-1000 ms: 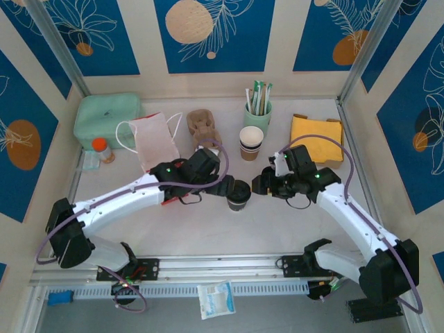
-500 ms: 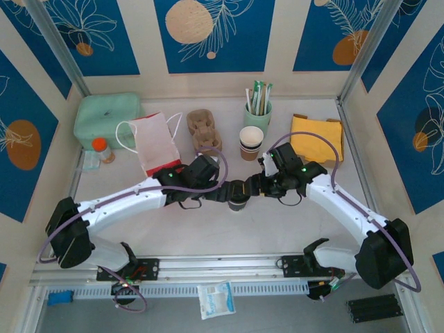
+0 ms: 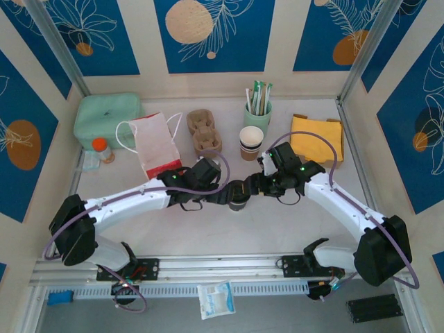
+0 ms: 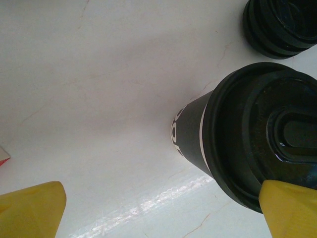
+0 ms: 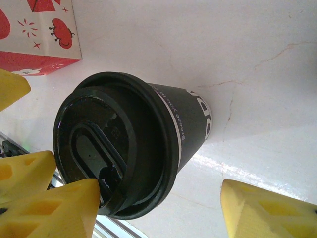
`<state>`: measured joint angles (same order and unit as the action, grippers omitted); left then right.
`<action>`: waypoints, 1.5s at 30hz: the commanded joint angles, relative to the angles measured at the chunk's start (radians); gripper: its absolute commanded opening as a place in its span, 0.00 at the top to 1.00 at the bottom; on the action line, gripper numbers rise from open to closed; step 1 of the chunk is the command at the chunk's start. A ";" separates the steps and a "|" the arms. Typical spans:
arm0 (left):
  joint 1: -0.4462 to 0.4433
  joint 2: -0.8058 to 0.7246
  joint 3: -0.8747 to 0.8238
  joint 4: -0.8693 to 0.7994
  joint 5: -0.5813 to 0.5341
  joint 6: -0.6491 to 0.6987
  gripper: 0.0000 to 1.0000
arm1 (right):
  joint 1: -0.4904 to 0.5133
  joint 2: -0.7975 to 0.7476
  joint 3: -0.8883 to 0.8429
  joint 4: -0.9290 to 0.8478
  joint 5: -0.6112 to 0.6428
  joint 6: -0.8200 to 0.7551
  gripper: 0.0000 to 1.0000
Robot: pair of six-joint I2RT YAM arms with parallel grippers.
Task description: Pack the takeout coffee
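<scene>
Takeout coffee (image 3: 238, 196) stands upright on the tabletop (image 3: 291, 222), right of and in front of the paper bag (image 3: 154, 142). Left fingers (image 4: 30, 210) are spread wide beside its lid; right fingers (image 5: 270, 210) straddle it loosely, not clenched.

Left arm (image 3: 132, 201) stretches low from the tabletop's (image 3: 277, 232) near-left corner toward its centre, left gripper (image 3: 223, 195) with jaws spread wide, right arm (image 3: 343, 208) bends in from the near-right corner, right gripper (image 3: 254, 186) facing it, jaws partly apart, tips near each other.
</scene>
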<state>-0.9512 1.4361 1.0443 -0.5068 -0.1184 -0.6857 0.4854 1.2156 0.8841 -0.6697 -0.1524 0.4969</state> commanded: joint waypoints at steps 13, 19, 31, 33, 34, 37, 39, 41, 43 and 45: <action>0.002 0.016 -0.081 0.033 0.010 -0.029 0.01 | 0.004 0.011 -0.102 0.032 0.044 0.034 0.35; 0.002 0.028 -0.124 0.061 0.021 -0.044 0.01 | 0.004 0.001 -0.158 0.049 0.056 0.084 0.36; 0.002 0.006 -0.074 0.028 0.016 -0.028 0.01 | 0.004 0.014 -0.006 0.001 -0.012 0.045 0.35; 0.002 -0.002 -0.061 0.020 0.016 -0.025 0.01 | 0.002 0.020 0.028 -0.004 -0.028 0.041 0.34; 0.002 -0.006 -0.054 0.016 0.014 -0.023 0.01 | 0.000 0.026 0.044 -0.007 -0.036 0.038 0.34; 0.002 -0.015 -0.038 0.006 0.005 -0.017 0.01 | -0.007 0.041 0.084 -0.012 -0.052 0.028 0.34; 0.002 -0.019 -0.029 -0.001 0.003 -0.014 0.01 | -0.014 0.047 0.105 -0.019 -0.058 0.023 0.33; 0.002 -0.022 -0.023 -0.004 0.000 -0.014 0.00 | -0.022 0.040 0.117 -0.027 -0.061 0.022 0.33; 0.002 -0.029 -0.019 -0.007 0.000 -0.014 0.01 | -0.033 0.021 0.113 -0.032 -0.059 0.025 0.34; 0.001 -0.035 -0.012 -0.011 0.000 -0.012 0.01 | -0.051 -0.010 0.098 -0.038 -0.056 0.033 0.34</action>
<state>-0.9512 1.4345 0.9932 -0.4881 -0.1051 -0.7238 0.4545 1.2472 0.9810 -0.6598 -0.1871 0.5385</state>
